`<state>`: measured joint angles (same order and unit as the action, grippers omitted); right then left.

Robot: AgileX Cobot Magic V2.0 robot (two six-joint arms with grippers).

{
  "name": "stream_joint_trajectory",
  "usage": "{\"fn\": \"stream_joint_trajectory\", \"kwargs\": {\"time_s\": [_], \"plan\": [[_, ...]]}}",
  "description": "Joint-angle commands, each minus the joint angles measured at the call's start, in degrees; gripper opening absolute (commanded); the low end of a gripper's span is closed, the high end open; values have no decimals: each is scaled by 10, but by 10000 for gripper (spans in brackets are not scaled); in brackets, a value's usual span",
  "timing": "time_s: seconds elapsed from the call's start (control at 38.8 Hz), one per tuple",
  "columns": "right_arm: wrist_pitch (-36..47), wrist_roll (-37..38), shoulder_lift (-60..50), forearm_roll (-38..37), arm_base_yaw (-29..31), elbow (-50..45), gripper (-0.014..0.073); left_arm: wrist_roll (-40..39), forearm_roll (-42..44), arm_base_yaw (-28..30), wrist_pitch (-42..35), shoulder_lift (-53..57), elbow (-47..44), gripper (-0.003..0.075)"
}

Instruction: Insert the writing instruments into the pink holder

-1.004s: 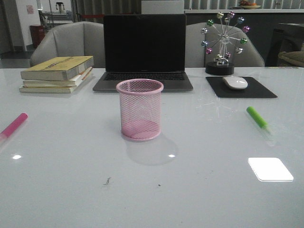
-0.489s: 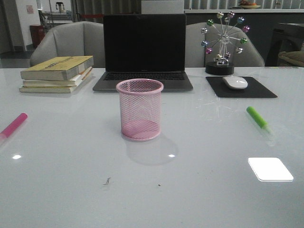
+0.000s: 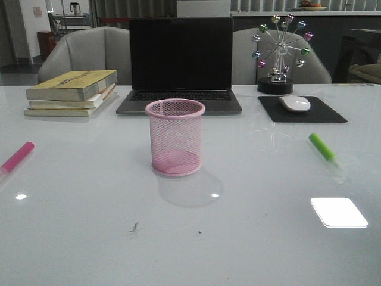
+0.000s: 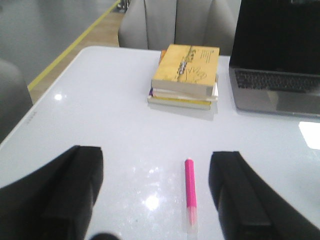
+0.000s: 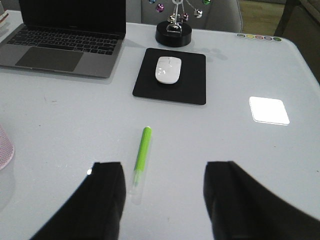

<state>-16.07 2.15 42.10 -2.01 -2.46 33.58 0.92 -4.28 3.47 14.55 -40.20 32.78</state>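
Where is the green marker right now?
The green marker lies flat on the table's right side in the front view, in front of the mouse pad, right of the pink holder.

Pink marker (image 3: 16, 158): we see its clear cap cut off by the front view's left edge.
Holder (image 5: 4, 147): only a sliver, possibly its base, enters the right wrist view.

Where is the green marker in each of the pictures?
Front view: the green marker lies on the table at the right, nearer than the mouse pad.
Left wrist view: not in it; only the pink marker shows there.
Right wrist view: it lies between the open jaws of the right gripper, nearer than the mouse pad.
Shared landmark: the laptop shows in all three.
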Motion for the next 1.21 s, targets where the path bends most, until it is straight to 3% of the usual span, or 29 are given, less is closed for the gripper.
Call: {"fn": "stream_joint_trajectory", "kwargs": {"time_s": [0.0,0.44,0.62,1.18], "plan": [[35,-2,1,-6,1,22,475,-2,-4,-12,-37,-12,22,518],[-5,-2,4,24,1,23,470,-2,-6,-35,-85,-18,22,476],[-49,-2,57,24,1,55,470,-2,-6,-35,-85,-18,22,476],[-214,-2,419,53,1,360,470,-2,-6,-35,-83,-18,22,476]]}}
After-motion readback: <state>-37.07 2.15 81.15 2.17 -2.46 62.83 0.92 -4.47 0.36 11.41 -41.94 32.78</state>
